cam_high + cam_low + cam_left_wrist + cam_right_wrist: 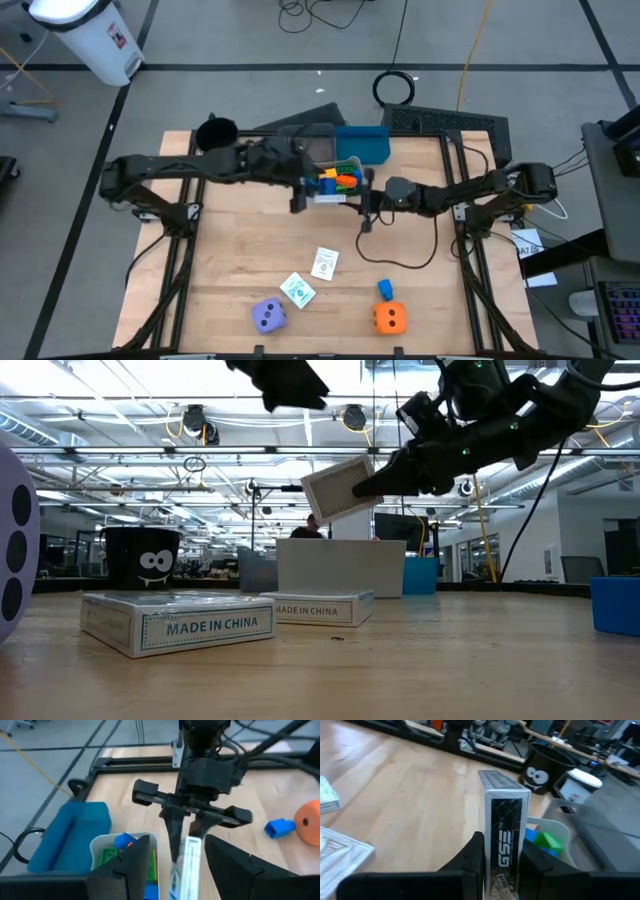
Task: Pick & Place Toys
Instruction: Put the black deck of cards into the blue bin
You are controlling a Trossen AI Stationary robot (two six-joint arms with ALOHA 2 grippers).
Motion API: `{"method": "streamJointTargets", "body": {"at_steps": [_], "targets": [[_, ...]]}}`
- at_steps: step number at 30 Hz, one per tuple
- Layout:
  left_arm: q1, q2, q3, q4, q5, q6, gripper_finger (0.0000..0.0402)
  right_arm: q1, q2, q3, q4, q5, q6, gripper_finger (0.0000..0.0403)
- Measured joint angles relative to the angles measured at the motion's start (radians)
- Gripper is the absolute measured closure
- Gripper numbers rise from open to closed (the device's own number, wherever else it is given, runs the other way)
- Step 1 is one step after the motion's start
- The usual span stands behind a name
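A white card box (504, 815) hangs in the air at the table's middle, just in front of the grey bin (322, 152) of coloured blocks (338, 177). My right gripper (504, 847) is shut on it, reaching in from the right. My left gripper (178, 842) stands open opposite, its fingers well above the box without touching; in the low view the left gripper (288, 382) is higher than the box (338, 487). Two more card boxes (324, 263) (297, 290), a purple die (268, 316), an orange die (390, 318) and a blue block (385, 289) lie flat on the near half. My right gripper pinches the card box between its two fingers (476, 854), one on each broad face, at the box's end (503, 862) nearest the right arm. The fingers come about level from the table's right. The box sticks out beyond them, lifted clear, its free end (322, 500) tilted.
A blue bin (362, 143) stands behind the grey one at the far edge, and a black cup (215, 132) with a face sits at the far left corner. A black cable (400, 262) trails over the wood on the right.
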Motion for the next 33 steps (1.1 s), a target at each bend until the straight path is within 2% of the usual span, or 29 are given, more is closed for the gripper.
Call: {"method": "streamJointTargets", "body": {"at_steps": [6,9,12,15,19,24,33], "targets": [[0.024,-0.059,-0.001,-0.035,0.005,-0.011,0.0198,-0.13,-0.096,0.022,-0.019,-0.023,0.022,0.0345],[0.032,-0.04,-0.006,-0.056,0.006,-0.011,0.0198,-0.251,-0.11,0.062,-0.07,-0.136,0.064,0.0345],[0.036,-0.02,-0.027,-0.035,-0.002,-0.005,0.0197,-0.378,-0.09,0.103,-0.166,-0.212,0.096,0.0345],[0.042,0.006,-0.04,-0.027,-0.047,-0.009,0.0197,-0.494,-0.075,0.148,-0.291,-0.203,0.14,0.0345],[0.054,0.028,-0.043,-0.026,-0.082,-0.037,0.0197,-0.602,-0.078,0.256,-0.488,-0.206,0.337,0.0345],[0.064,0.043,-0.043,0.01,-0.088,-0.039,0.0197,-0.65,-0.068,0.317,-0.607,-0.207,0.407,0.0345],[0.064,0.043,-0.042,0.055,-0.088,-0.038,0.0197,-0.627,0.089,0.313,-0.57,-0.212,0.464,0.0335]]}}
